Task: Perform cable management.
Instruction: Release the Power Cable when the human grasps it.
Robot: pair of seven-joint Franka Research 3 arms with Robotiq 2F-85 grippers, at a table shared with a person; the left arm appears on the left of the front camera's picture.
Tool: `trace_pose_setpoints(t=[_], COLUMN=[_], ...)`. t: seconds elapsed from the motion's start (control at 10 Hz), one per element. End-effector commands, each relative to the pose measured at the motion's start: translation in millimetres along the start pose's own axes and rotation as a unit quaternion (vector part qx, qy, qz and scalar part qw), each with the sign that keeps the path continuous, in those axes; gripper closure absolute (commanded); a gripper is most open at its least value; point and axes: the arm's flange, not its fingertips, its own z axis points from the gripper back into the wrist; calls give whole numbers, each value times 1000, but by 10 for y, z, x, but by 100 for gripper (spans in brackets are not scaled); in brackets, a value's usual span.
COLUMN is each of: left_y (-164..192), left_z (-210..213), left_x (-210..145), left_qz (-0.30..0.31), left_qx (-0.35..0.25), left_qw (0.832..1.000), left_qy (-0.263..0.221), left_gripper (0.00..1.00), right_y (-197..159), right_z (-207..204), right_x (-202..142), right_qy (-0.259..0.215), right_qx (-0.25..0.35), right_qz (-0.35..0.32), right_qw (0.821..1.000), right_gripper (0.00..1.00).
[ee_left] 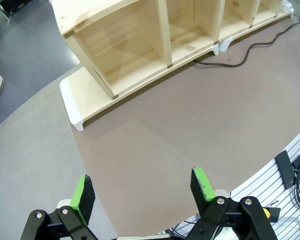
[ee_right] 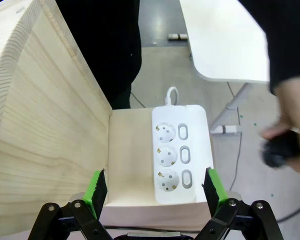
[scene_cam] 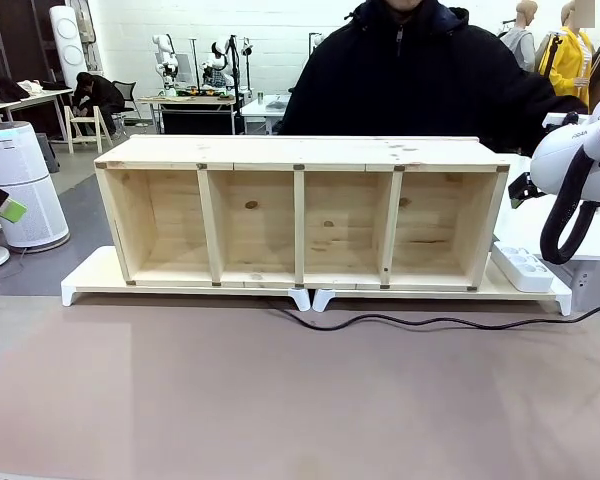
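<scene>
A four-bay wooden shelf stands on a low white-footed board across the middle of the brown bench, with a person in a dark coat behind it. The black cable snakes over the bench from under the board's centre to the right edge of the frame. At the board's right end lies a white three-socket power strip, just beside the shelf's side wall. The right gripper hovers above the strip, jaws wide apart and empty; a person's hand at the right edge holds a dark object. The left gripper hangs over bare bench at lower frame, jaws wide open, empty.
</scene>
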Motion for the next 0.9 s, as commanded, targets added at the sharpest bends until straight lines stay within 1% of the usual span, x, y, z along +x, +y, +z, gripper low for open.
trace_pose_setpoints(t=[0.0,0.8], left_y=[15,15], left_z=[-17,-17], left_x=[17,17], left_qz=[0,0], left_qx=[3,3], left_qw=[1000,1000], left_qy=[-4,-4], left_gripper=[0,0], right_y=[-10,-10], right_z=[0,0], right_x=[0,0], right_qy=[4,4], right_qx=[0,0], right_qz=[-2,-2], right_qw=[1000,1000], right_gripper=[0,0])
